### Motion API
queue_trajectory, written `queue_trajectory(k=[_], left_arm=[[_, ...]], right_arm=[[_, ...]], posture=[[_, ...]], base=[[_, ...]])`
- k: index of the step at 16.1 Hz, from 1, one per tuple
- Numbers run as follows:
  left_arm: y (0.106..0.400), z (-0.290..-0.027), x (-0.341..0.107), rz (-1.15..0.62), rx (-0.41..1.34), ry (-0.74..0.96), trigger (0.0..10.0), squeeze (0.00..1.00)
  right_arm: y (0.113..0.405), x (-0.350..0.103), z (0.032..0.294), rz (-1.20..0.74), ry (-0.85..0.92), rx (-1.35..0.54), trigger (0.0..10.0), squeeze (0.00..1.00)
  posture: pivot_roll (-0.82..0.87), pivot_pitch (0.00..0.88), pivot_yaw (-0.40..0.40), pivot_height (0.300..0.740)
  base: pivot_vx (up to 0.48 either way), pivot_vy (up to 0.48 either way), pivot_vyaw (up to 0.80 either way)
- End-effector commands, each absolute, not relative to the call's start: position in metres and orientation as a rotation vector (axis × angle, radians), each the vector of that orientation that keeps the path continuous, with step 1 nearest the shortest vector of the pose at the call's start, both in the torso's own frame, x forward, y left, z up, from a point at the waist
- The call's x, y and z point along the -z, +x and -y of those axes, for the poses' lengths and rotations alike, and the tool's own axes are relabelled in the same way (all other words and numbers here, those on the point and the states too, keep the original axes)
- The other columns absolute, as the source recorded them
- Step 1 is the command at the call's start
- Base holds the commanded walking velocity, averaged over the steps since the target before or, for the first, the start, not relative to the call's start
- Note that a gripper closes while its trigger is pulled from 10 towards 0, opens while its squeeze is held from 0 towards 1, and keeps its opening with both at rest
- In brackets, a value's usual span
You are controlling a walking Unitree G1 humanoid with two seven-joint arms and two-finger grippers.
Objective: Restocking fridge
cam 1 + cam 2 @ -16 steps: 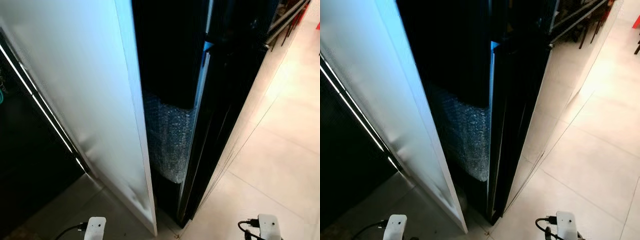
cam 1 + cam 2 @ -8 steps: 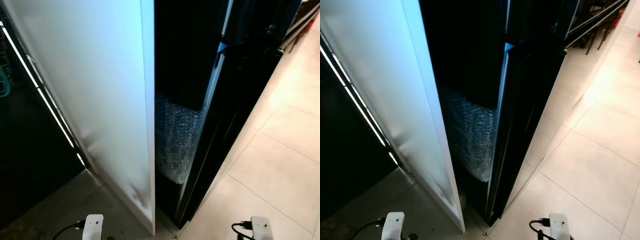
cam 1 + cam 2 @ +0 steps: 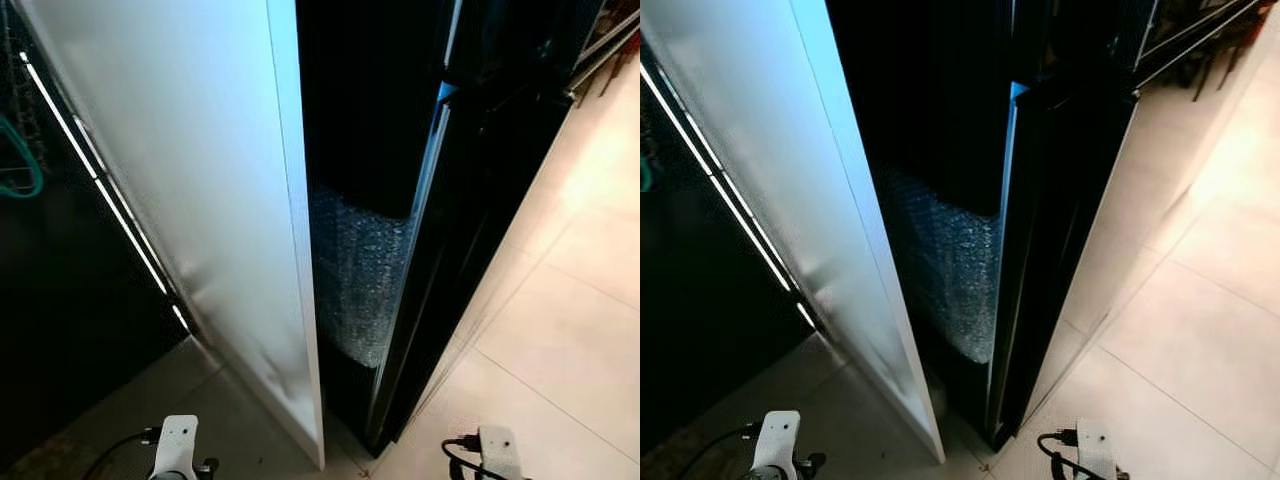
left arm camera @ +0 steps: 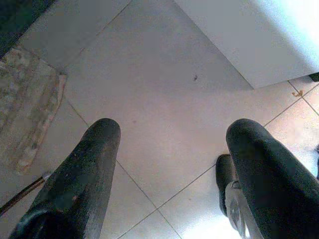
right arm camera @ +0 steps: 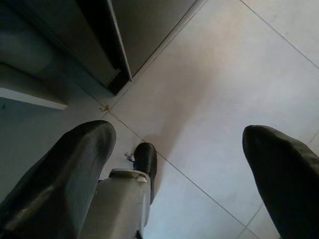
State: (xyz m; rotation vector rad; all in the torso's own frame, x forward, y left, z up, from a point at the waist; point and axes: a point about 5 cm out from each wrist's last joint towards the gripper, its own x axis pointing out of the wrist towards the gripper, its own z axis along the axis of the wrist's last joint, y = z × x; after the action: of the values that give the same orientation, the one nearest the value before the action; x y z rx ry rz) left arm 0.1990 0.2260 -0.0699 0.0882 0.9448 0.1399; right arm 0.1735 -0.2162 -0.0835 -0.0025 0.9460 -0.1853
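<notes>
- The fridge (image 3: 470, 230), tall and black, stands just ahead on the tiled floor (image 3: 560, 340), its white door (image 3: 200, 200) swung open.
- Between the door and the fridge's dark body, bubble wrap (image 3: 355, 270) shows low down.
- Left gripper (image 4: 169, 149) hangs over the floor near the door's bottom corner, fingers (image 4: 84, 169) spread apart, grasping nothing.
- Right gripper (image 5: 179, 154) hangs beside the fridge's base, fingers (image 5: 70, 169) released and empty.

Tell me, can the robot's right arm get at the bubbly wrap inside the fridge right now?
Probably not yet. The right pincer hangs low over the floor tiles, open and empty. The bubble wrap sits in a narrow gap between the white door and the black door.
</notes>
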Motion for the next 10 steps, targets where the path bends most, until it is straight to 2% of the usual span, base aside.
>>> queue_trajectory(k=[1,10], left_arm=[[0.1939,-0.2289,0.0722,-0.971,-0.141,0.094,10.0,0.00],[0.1923,-0.2246,0.0740,-0.977,-0.125,0.091,10.0,0.00]], right_arm=[[0.1694,0.0862,0.2135,-0.967,0.013,0.195,10.0,0.00],[0.1654,0.0881,0.2143,-0.987,0.023,0.221,10.0,0.00]], posture=[[0.05,0.000,0.089,0.740],[0.04,0.000,0.083,0.740]], base=[[0.000,0.000,0.00],[0.000,0.000,0.00]])
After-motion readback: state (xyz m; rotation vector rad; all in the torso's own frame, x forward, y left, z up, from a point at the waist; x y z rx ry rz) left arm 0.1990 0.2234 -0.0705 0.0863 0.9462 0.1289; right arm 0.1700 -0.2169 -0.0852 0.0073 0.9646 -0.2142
